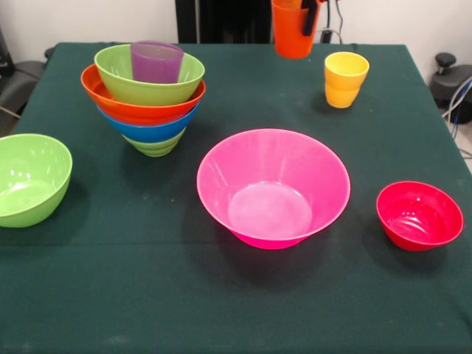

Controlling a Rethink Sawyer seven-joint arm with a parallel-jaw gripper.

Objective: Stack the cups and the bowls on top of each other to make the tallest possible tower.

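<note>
The tower (147, 110) stands at the back left: a lime green bowl at the bottom, then a blue bowl (151, 130), an orange bowl (136, 109) and a lime green bowl (158, 90), nested, with a purple cup (156, 62) standing in the top one. An orange cup (292, 38) hangs at the top edge, right of centre, with my gripper (307, 16) shut on its rim; one black finger (309, 21) shows outside the cup. A yellow cup (345, 79) stands upright to its right.
A large pink bowl (273, 188) sits upright in the middle. A small red bowl (419, 215) lies at the right, and a lime green bowl (29, 179) at the left edge. Dark green cloth (221, 310) covers the table.
</note>
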